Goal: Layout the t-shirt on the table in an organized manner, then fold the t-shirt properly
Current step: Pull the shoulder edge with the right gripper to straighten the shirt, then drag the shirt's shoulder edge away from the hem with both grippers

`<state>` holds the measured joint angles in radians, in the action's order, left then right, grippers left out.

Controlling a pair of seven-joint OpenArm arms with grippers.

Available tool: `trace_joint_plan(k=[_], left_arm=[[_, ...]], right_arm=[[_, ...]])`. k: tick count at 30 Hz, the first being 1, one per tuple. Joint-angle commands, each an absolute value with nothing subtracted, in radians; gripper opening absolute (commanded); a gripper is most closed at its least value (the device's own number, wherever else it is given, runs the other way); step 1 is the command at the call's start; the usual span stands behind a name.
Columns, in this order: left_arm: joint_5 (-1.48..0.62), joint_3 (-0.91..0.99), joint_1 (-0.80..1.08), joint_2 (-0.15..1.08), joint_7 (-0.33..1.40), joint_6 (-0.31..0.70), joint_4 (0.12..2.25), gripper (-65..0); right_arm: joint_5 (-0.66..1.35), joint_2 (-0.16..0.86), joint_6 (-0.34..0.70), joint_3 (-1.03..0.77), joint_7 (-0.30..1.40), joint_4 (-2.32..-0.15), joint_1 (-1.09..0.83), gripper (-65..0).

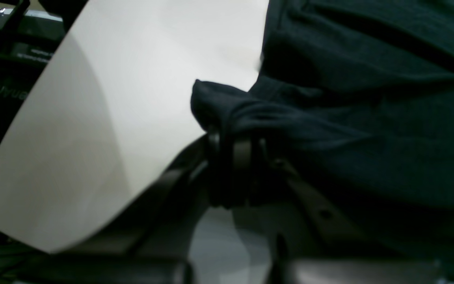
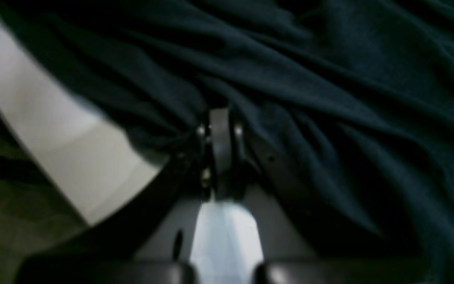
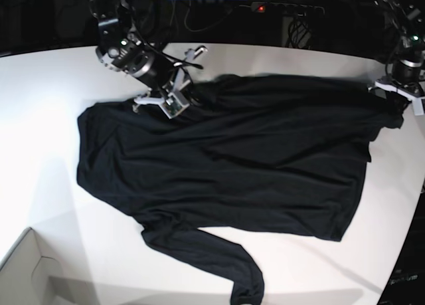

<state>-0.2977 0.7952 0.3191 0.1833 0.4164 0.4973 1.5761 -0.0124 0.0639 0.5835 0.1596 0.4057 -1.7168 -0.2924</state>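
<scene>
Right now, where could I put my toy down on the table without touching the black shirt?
The table is bare along the base view's left, between its curved edge and the t-shirt. Another bare patch sits in front, between the sleeve and the white box corner. It is crowded at the back, where the right gripper and left gripper pinch cloth.

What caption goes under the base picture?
Two arms pinch the black t-shirt at its far edge, spread over the white table.

No lettering is reading clearly anywhere; pale, blurred characters are showing on dark equipment (image 1: 8, 91) far left of the left gripper (image 1: 238, 136).
</scene>
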Motion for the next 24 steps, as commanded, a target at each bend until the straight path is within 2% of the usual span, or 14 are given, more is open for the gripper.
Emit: trace_joint_plan(k=[1,6,16,20,24], left_arm=[[-0.312,0.800,0.311,0.200,0.390,0.495,1.590,-64.9],[-0.312,0.800,0.311,0.200,0.390,0.495,1.590,-64.9],[-0.311,0.800,0.309,0.200,0.390,0.495,1.590,-64.0],[-0.311,0.800,0.309,0.200,0.390,0.495,1.590,-58.8],[-0.311,0.800,0.309,0.200,0.390,0.493,1.590,-58.1]], right_arm=[[0.001,0.064,0.588,0.156,0.384,-1.735,-0.289,-65.0],[0.001,0.061,0.588,0.154,0.394,-1.736,-0.282,-63.5],[0.001,0.056,0.588,0.163,0.394,-1.687,-0.225,-38.6],[0.001,0.056,0.588,0.163,0.394,-1.626,-0.200,-36.7],[0.001,0.054,0.588,0.163,0.389,-1.590,-0.193,-36.7]])
